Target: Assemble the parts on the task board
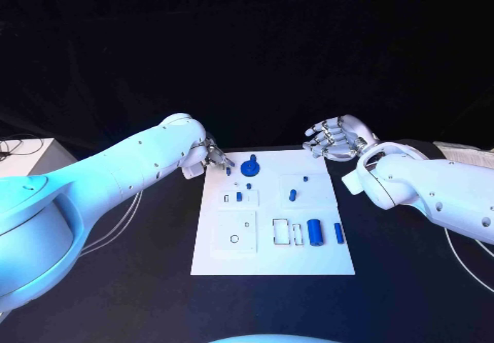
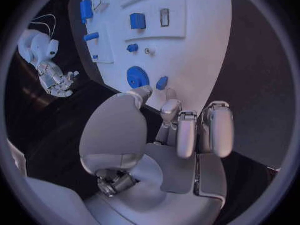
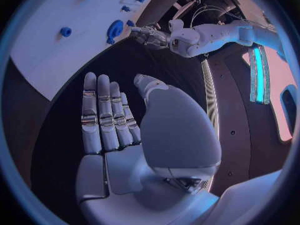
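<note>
The white task board (image 1: 273, 254) lies in the middle of the black table. A blue disc with a knob (image 1: 250, 169) stands near its far edge, with a small blue piece (image 1: 228, 170) just left of it. More blue parts lie further in, among them a cylinder (image 1: 315, 232). My left hand (image 1: 211, 158) hovers at the board's far left corner. Its fingers (image 2: 170, 110) are bent and its thumb reaches close to the disc (image 2: 137, 77) and the small piece (image 2: 162, 83), holding nothing. My right hand (image 1: 335, 139) hangs beyond the far right corner, its fingers (image 3: 103, 110) nearly straight and close together, empty.
A white box (image 1: 41, 153) with cables stands at the table's left edge. Thin cables run along the table under each arm. The board (image 2: 187, 45) has several rectangular recesses. Bare black table surrounds the board (image 3: 56, 55) on all sides.
</note>
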